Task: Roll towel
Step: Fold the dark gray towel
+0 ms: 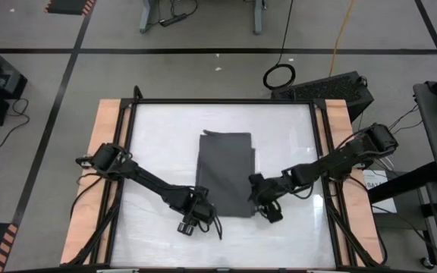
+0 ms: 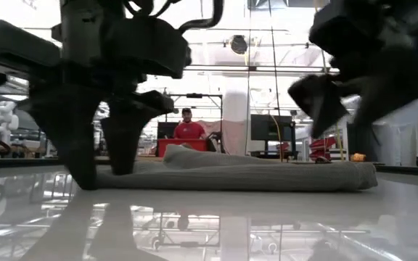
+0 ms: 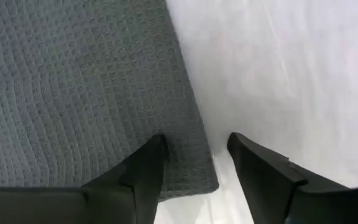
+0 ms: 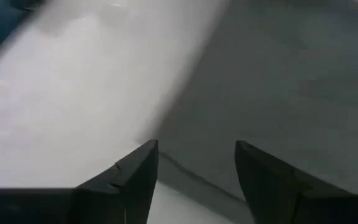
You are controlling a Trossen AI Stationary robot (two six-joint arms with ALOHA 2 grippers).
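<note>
From above, your towel lies flat mid-table with both grippers at its near corners, presumably for starting the roll; low down, the left gripper touches the tabletop; left wrist: jaws apart, astride the corner (nothing pinched); right gripper likewise apart over its edge.
</note>
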